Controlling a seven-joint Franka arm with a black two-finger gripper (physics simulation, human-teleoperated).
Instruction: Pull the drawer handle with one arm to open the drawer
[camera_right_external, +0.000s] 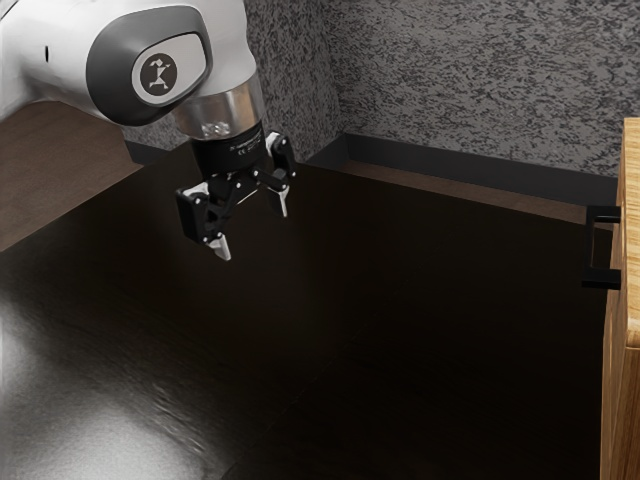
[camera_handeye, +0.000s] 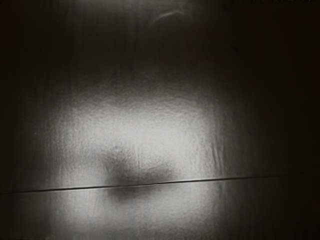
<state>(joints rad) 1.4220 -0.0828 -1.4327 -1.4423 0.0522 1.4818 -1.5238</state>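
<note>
Taking the gripper (camera_right_external: 253, 229) as the reference, the white and grey arm (camera_right_external: 150, 60) comes in above it from the exterior view's upper left. The last link slopes down to the black hand. The gripper points downward with a slight tilt and hangs above the dark glossy tabletop (camera_right_external: 400, 330) without touching it. Its two fingers (camera_right_external: 220, 245) are spread wide apart, with nothing between them.

To the exterior view's right of the gripper there is a long stretch of bare dark surface. The speckled grey wall (camera_right_external: 480, 70) stands behind it. The black drawer handle (camera_right_external: 600, 248) is well apart from the gripper, at that view's far right and at about the same height as the fingertips. It is an upright bar held on two short posts that stick out from the wooden drawer front (camera_right_external: 625, 250). How far out the drawer sits cannot be told, because the wood is cut off at the picture's edge.

In the wrist view, the tabletop (camera_handeye: 150, 125) beneath the hand carries a pale sheen. A thin seam (camera_handeye: 160, 183) crosses it, and a soft dark blotch (camera_handeye: 132, 172) lies on that seam.
</note>
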